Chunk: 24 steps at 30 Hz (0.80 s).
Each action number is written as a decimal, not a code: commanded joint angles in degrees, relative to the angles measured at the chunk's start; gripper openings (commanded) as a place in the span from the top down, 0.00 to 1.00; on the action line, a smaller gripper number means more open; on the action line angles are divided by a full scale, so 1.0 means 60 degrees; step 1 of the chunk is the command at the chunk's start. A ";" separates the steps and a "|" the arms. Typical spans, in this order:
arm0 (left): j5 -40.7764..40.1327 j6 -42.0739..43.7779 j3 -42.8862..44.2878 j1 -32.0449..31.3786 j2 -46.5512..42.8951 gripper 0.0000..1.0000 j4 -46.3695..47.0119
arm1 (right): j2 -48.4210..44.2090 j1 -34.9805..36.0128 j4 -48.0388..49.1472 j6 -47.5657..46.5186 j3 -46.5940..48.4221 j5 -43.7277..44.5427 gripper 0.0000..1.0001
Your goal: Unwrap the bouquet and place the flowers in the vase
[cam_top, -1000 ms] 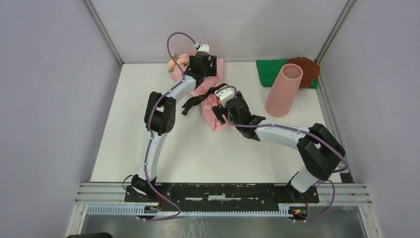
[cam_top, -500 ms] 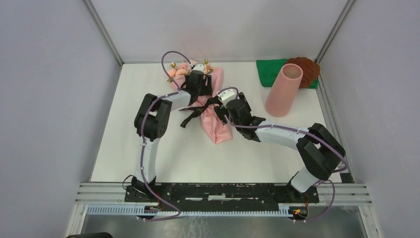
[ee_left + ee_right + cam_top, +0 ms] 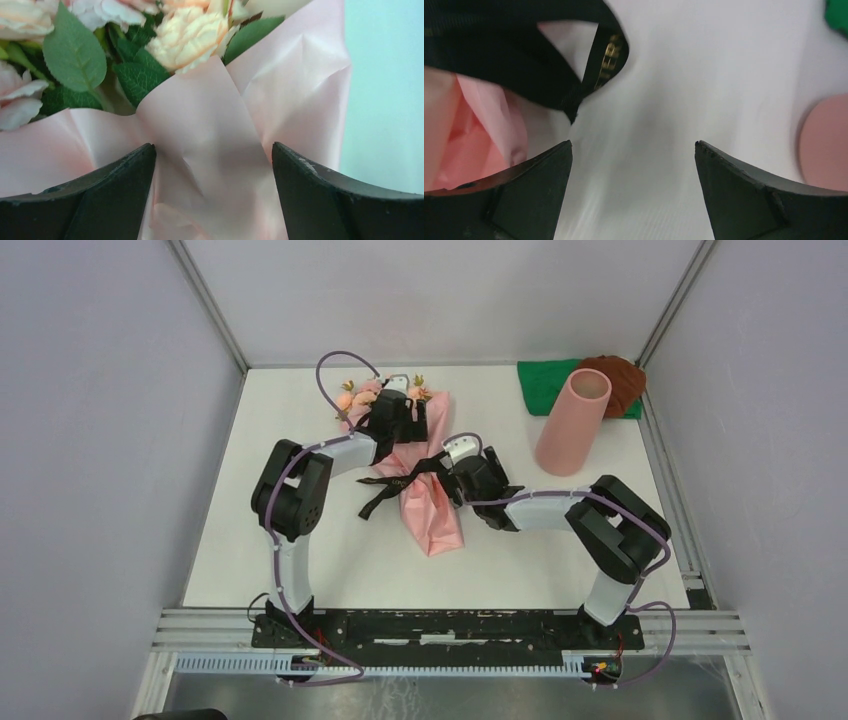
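Both wide: L fingers [image 3: 100,200] straddle bouquet [image 3: 432,515] paper at far-edge bloom end, R fingers [image 3: 519,200] beside ribbon [image 3: 524,65] mid-axis, right-edge side.

The right hand [image 3: 634,145] is spreading its fingers wide apart over the white tabletop [image 3: 704,75]. A black ribbon [image 3: 524,60] with gold lettering is lying over pink wrapping paper [image 3: 469,125] at the left. The vase [image 3: 824,140] is showing at the right edge.

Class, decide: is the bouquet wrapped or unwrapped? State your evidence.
Wrapped. Pink paper encloses the bouquet below the blooms, and the black ribbon is around its middle.
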 commanded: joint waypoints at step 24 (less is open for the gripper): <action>-0.3857 -0.4304 -0.2499 0.0547 -0.4888 0.00 -0.2179 | -0.3008 0.1342 0.1416 -0.1234 -0.1589 0.2974 0.02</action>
